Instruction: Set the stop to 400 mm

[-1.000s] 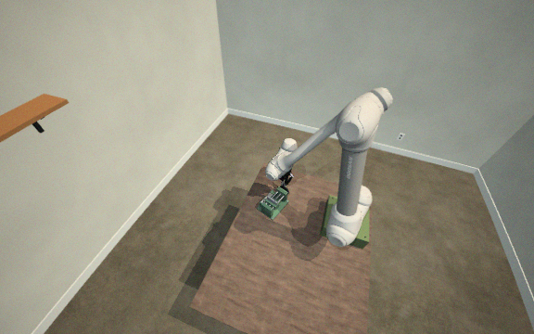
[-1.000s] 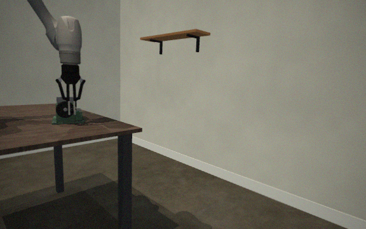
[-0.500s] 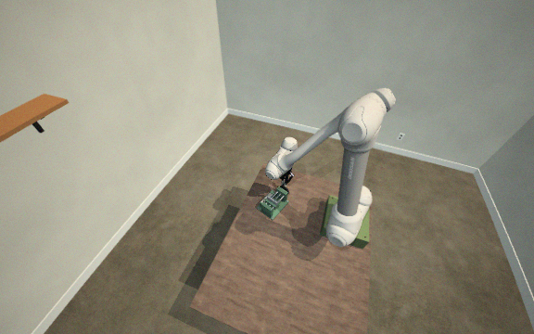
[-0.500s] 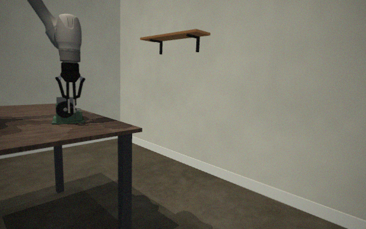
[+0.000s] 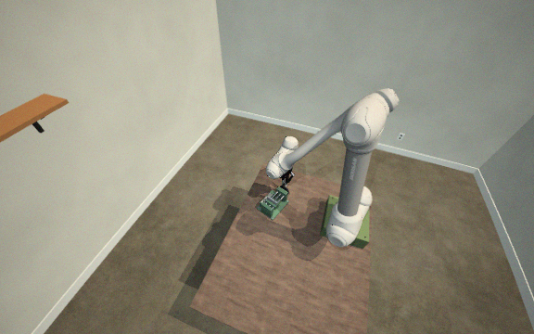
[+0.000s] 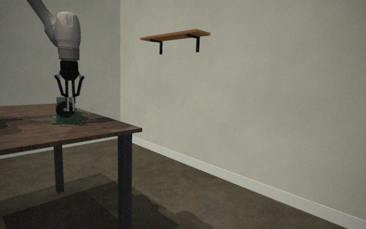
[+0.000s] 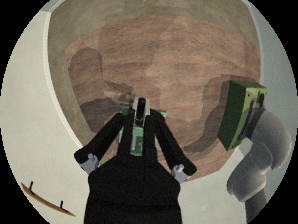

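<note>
A small green stop fixture [image 5: 273, 203] with grey rails stands on the wooden table near its far left corner. It also shows in the exterior view [image 6: 67, 116], with a black handwheel [image 6: 65, 109] on its near end. My gripper [image 6: 69, 100] points straight down over that end, its fingers shut on the handwheel's handle. In the top view the gripper [image 5: 286, 187] sits at the fixture's far end. In the wrist view the fingers are closed around the handwheel's handle. The stop's setting is too small to read.
The arm's green base plate [image 5: 347, 226] stands on the table's right side and also shows in the wrist view [image 7: 241, 116]. The table edge [image 6: 119, 131] lies close to the fixture. A wooden shelf [image 6: 175, 35] hangs high on the wall.
</note>
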